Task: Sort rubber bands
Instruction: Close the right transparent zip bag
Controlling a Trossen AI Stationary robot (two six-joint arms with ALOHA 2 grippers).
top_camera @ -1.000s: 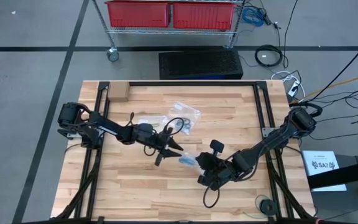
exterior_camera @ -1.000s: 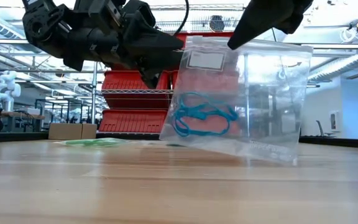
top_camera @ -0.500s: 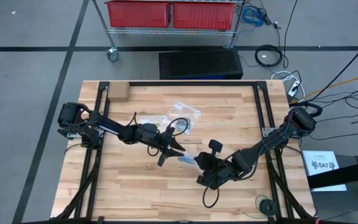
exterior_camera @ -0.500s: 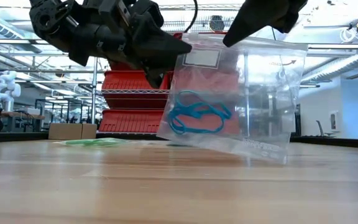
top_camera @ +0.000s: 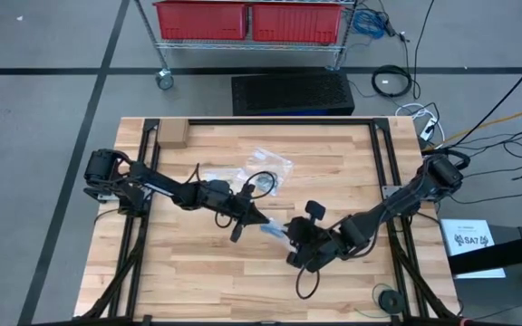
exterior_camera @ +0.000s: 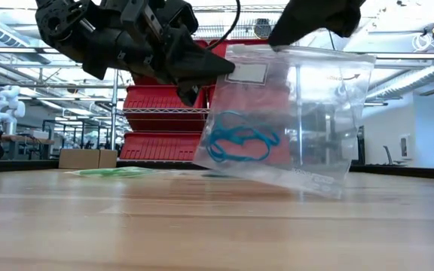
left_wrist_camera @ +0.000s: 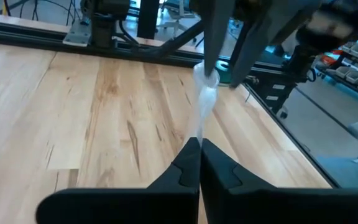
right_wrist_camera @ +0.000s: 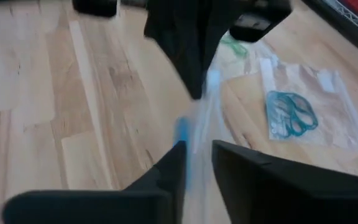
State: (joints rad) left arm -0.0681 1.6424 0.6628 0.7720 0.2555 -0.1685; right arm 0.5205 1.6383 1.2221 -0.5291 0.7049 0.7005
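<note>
A small cardboard box (top_camera: 171, 135) sits at the wooden tabletop's (top_camera: 188, 272) far corner; red bins (top_camera: 252, 20) fill a wire cart (top_camera: 164, 54) beyond.

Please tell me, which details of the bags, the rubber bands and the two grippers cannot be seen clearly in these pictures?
- High view: the held bag is too small to show its blue bands.
- Low view: the right gripper is cut off by the top edge, so its jaws are unseen.
- Right wrist view: motion blur hides the grip on the bag.
- Low view: green bands lie far off; their number is unclear.
- Left wrist view: the left gripper pinches the bag edge-on, contents hidden.
</note>
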